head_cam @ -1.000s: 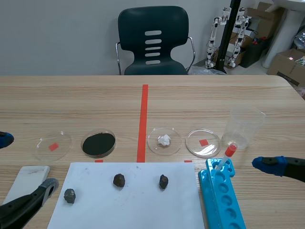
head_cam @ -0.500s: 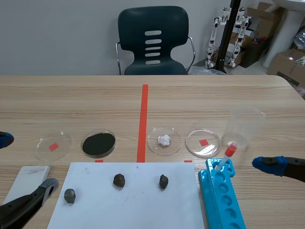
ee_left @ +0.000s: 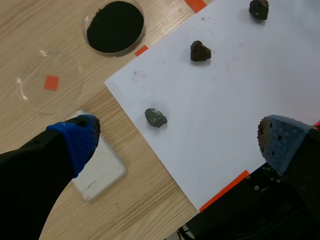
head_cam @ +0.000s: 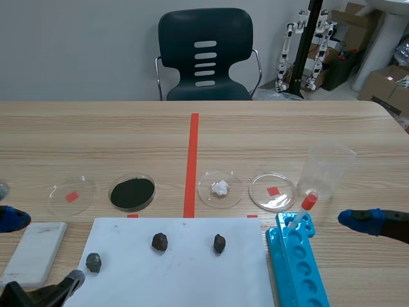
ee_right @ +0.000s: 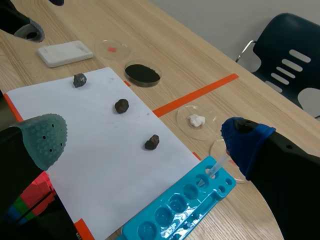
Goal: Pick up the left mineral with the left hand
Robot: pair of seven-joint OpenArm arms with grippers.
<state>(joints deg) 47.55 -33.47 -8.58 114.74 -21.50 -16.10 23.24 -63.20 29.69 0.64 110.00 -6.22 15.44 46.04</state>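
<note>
Three dark minerals lie on a white paper sheet (head_cam: 192, 275). The left mineral (head_cam: 94, 262) (ee_left: 156, 117) (ee_right: 79, 80) sits near the sheet's left edge. My left gripper (head_cam: 43, 249) (ee_left: 177, 142) hangs open above that edge, and in the left wrist view the mineral lies just ahead of it, between the lines of the two fingers, untouched. The middle mineral (head_cam: 160, 242) and right mineral (head_cam: 219, 243) lie farther right. At the table's right, my right gripper (ee_right: 145, 141) stands open and holds nothing.
A white block (head_cam: 35, 252) lies left of the sheet. Behind the sheet stand several petri dishes: an empty dish (head_cam: 71, 195), a black-powder dish (head_cam: 132, 192), a white-lump dish (head_cam: 220, 188). A clear beaker (head_cam: 329, 169) and a blue rack (head_cam: 297, 268) with a red-capped pipette (head_cam: 303, 208) sit right.
My left gripper has come down a little and turned; its blue finger now shows beside the white block and its grey finger lies lower, just below the left mineral. The right arm stayed still.
</note>
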